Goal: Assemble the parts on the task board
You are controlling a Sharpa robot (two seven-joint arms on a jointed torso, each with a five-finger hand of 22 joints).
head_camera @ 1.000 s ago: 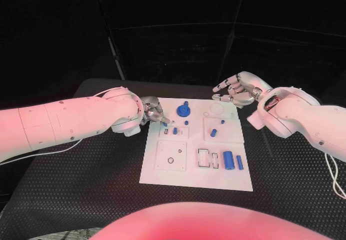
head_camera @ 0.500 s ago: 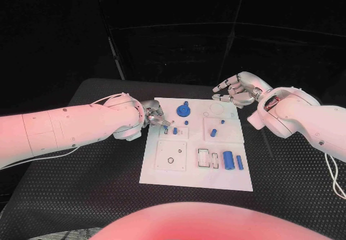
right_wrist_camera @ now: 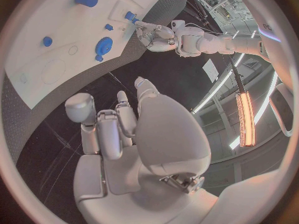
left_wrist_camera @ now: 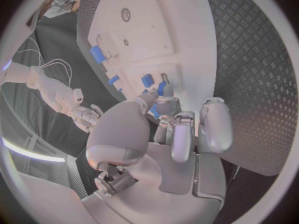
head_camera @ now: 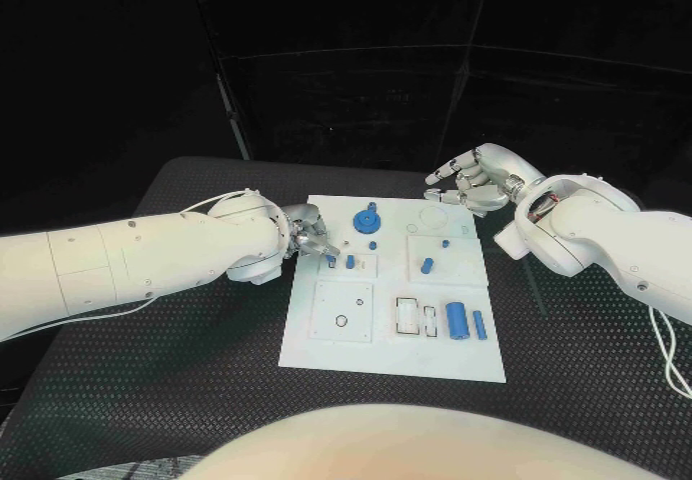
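Black bench [head_camera: 173, 380] carries the task board [head_camera: 346, 350]; left robot hand [head_camera: 307, 233] pinches a small blue part [left_wrist_camera: 161, 88], seemingly seating it, needing careful alignment. Right robot hand [head_camera: 469, 180] hovers, fingers curled, empty.

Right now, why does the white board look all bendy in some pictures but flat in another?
Head view: the board has straight edges, evenly lit. Left wrist view: a fisheye lens curves the board behind the left hand. Right wrist view: same bending of the board, plus a bright lamp strip glaring.
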